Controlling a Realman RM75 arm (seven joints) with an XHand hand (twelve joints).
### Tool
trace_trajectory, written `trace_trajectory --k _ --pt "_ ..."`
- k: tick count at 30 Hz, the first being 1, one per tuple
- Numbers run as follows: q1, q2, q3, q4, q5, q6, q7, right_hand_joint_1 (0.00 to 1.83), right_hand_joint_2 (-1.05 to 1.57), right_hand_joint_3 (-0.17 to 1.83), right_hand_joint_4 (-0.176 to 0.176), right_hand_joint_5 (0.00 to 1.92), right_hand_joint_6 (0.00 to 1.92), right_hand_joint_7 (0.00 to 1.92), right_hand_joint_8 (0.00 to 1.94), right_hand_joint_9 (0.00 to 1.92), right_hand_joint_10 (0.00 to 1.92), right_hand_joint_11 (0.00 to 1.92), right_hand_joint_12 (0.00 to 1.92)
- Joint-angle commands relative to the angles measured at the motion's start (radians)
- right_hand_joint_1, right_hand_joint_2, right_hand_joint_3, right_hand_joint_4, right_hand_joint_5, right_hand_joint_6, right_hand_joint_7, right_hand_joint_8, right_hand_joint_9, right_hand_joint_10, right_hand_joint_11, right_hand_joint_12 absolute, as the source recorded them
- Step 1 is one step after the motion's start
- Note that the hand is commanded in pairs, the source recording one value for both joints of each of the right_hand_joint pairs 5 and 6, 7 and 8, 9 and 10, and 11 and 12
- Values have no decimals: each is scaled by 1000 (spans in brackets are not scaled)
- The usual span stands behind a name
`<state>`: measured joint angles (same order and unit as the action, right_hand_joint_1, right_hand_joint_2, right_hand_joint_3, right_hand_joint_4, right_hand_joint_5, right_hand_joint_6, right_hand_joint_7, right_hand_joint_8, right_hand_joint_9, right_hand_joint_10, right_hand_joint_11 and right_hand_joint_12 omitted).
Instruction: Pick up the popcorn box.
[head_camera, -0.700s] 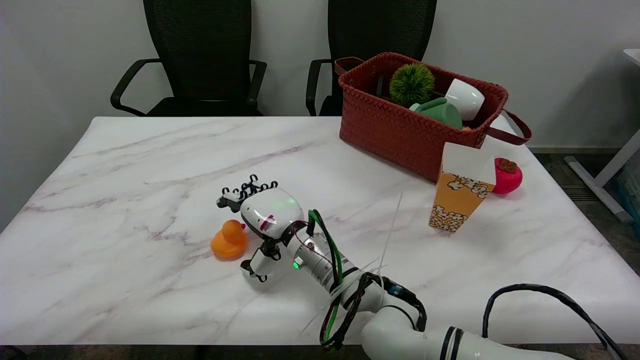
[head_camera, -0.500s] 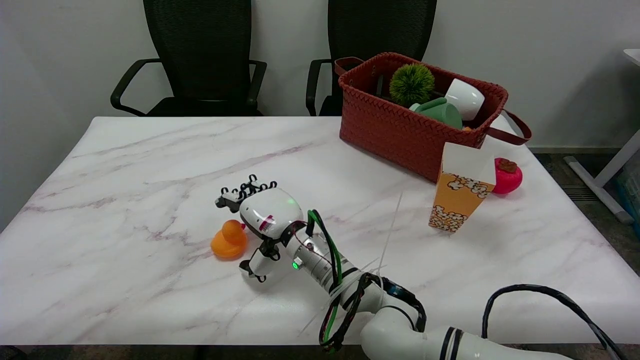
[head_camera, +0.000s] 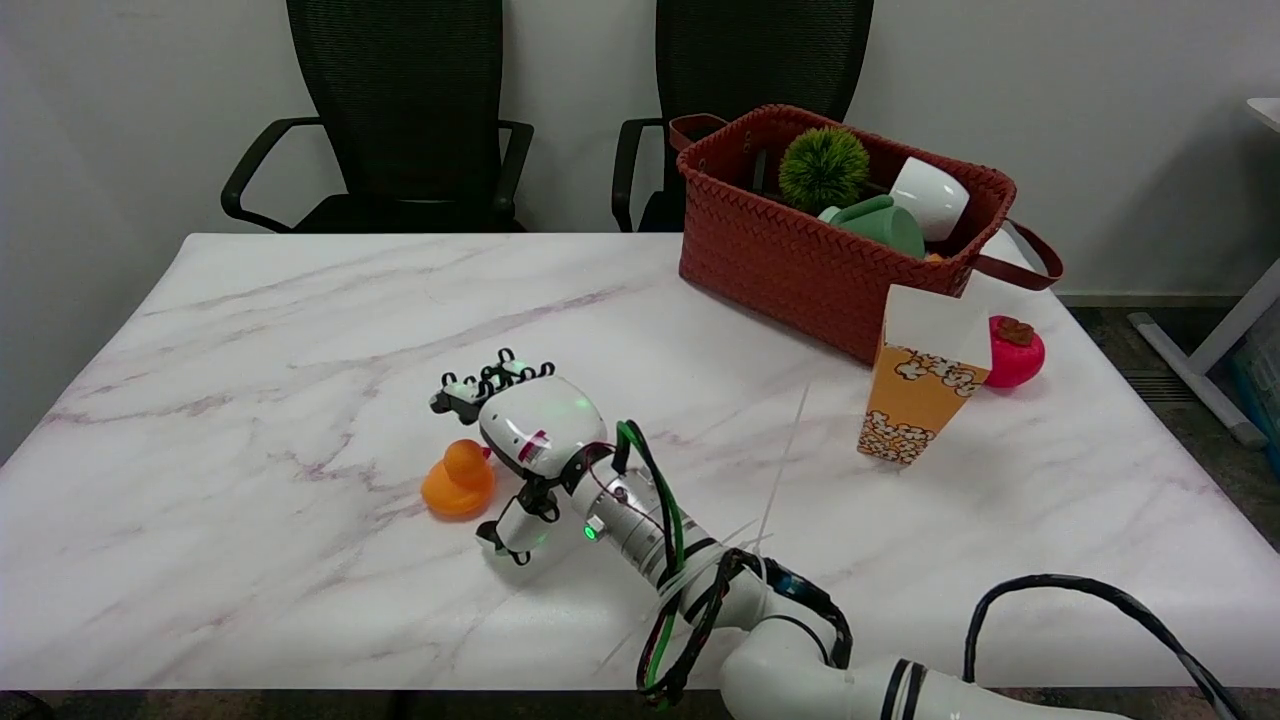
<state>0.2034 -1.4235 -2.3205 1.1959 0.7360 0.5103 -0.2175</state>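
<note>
**Hand empty, popcorn box untouched far to its right**

Right hand hovers low, fingers spread, holding nothing; rubber duck just beside it on its left. Popcorn box stands upright well to the hand's right and farther back, in front of the woven basket, red toy fruit just behind it. Box looks like thin card: likely light, crushable, tippy. Best gripped gently across the orange mid-body. Marble table looks smooth, slick. Two office chairs beyond, white wall.

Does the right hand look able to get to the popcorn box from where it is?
Probably yes: the right hand is open beside the duck, and bare table lies between it and the popcorn box.
</note>
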Motion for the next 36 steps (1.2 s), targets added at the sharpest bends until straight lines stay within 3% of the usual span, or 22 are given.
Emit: trace_trajectory --k 1,19,36 --pt "-62 -8 77 50 0 88 -5 1181 179 807 0 211 211 544 544 515 515 416 416" --pt "-164 -42 82 94 74 415 -148 1189 246 734 0 66 66 548 548 545 545 482 482" --pt "-176 -43 68 93 110 687 -151 1175 276 767 0 61 61 599 599 574 574 515 515"
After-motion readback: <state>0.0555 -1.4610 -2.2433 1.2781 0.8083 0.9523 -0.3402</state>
